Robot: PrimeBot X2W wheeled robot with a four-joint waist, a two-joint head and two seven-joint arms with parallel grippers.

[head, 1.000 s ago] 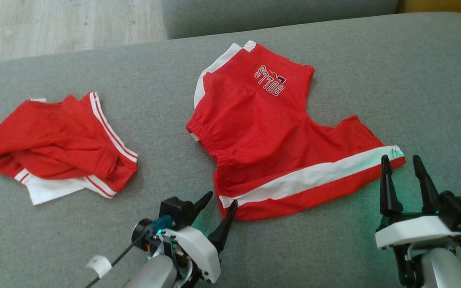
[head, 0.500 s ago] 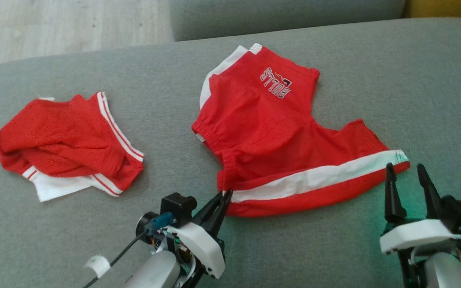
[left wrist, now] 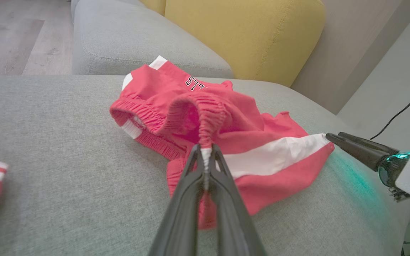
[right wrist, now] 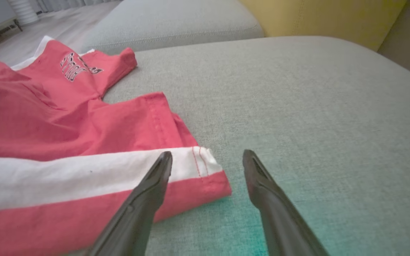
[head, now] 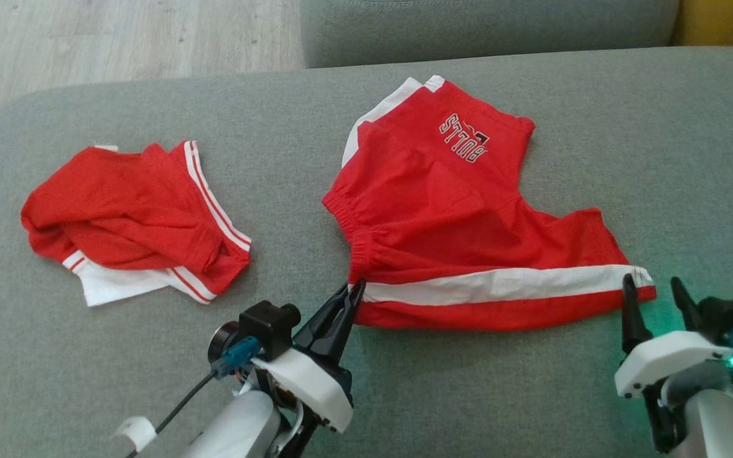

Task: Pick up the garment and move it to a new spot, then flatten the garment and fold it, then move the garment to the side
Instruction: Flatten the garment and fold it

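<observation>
The red shorts [head: 443,210] lie spread on the grey sofa cushion [head: 659,159], a little right of its middle. The black "BULLS" lettering [head: 465,135] is on the far leg, and a white stripe [head: 500,285] runs along the near edge.

The left tool [head: 349,294] is closed narrow on the shorts. In the left wrist view its two dark fingers [left wrist: 190,185] pinch the gathered elastic waistband at the near left corner, where it meets the stripe. The cloth rises in a small ridge just behind the tips.

The right tool [head: 651,283] stands wide and holds nothing. It is at the other end of the stripe, at the hem corner. In the right wrist view one finger [right wrist: 155,181] is over the white stripe and the other is over bare cushion, with the hem corner between them. I cannot tell if the fingers touch the cloth. A green light falls on the cushion there.

A second red and white garment [head: 131,216] lies crumpled on the left part of the same cushion, well apart from the shorts. Behind the sofa there is a wooden floor [head: 118,38], and the left wrist view shows a yellow back cushion [left wrist: 247,32].
</observation>
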